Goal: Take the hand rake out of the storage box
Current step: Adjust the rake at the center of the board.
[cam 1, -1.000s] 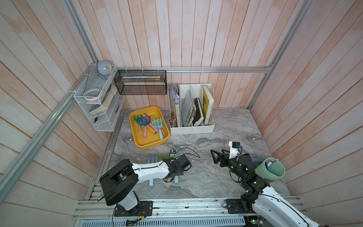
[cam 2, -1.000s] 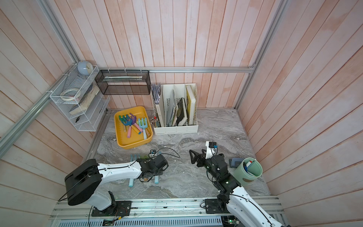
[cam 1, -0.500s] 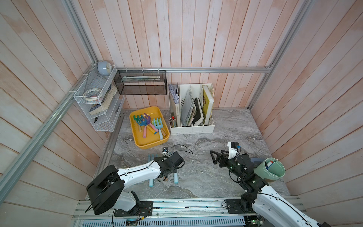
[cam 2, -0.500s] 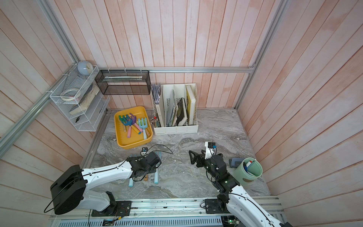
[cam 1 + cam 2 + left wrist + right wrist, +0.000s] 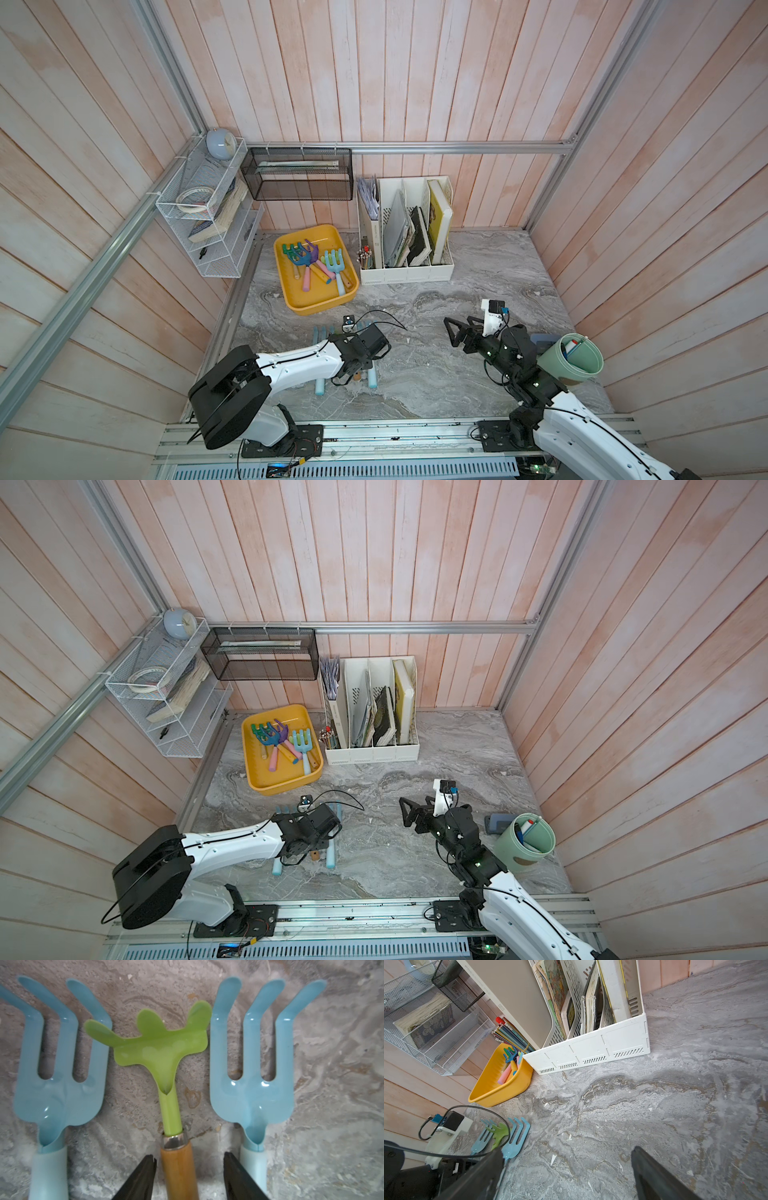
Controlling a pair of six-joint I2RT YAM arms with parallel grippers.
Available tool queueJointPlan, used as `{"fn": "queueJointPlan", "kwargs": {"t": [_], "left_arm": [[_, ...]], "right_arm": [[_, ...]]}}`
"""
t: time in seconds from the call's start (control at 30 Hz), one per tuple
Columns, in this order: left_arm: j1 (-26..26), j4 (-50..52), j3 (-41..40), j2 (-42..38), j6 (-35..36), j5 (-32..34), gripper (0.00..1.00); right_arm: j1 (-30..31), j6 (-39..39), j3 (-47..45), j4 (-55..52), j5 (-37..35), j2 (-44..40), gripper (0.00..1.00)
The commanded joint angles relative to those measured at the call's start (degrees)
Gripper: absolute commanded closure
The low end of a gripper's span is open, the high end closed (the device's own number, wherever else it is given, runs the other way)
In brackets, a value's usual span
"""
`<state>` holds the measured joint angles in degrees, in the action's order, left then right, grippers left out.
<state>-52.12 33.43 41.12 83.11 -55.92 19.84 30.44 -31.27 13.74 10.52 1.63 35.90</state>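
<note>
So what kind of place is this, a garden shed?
Probably a pretend shed corner for robot practice: pale wooden plank walls, a shallow yellow plastic tray of colourful hand rakes, and two white robot arms bolted to a metal rail.

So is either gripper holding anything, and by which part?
Nothing is held. The left gripper is open astride the wooden handle of the green rake, not clamping it; the right gripper is open and empty.
</note>
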Motion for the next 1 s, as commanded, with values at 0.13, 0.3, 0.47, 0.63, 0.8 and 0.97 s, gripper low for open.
{"fn": "queueJointPlan", "kwargs": {"t": [0.13,0.3,0.47,0.63,0.8,0.97], "left_arm": [[0.34,4.29,-0.31,-2.93,-0.94,1.32,0.43],[1.02,1.96,-1.89,-1.40,-0.69,0.17,0.52],[1.49,2.51,-2.26,-1.16,-0.94,0.35,0.52],[1.87,2.87,-2.85,-3.00,-1.07,0.45,0.52],[1.93,3.15,-1.97,-2.70,-0.37,0.24,0.52],[2.17,7.10,-0.15,-4.92,-0.12,2.01,0.52]], "right_arm": [[-0.22,0.24,-1.28,1.65,0.79,0.48,0.02],[-0.23,0.15,-1.34,1.96,0.88,0.57,0.02],[-0.23,0.07,-1.34,2.13,1.09,1.18,0.02],[-0.24,0.15,-1.30,2.27,0.97,1.72,0.02],[-0.28,0.15,-1.17,2.44,1.01,2.22,0.02],[-0.25,0.23,-1.17,2.57,1.00,2.51,0.02]]}}
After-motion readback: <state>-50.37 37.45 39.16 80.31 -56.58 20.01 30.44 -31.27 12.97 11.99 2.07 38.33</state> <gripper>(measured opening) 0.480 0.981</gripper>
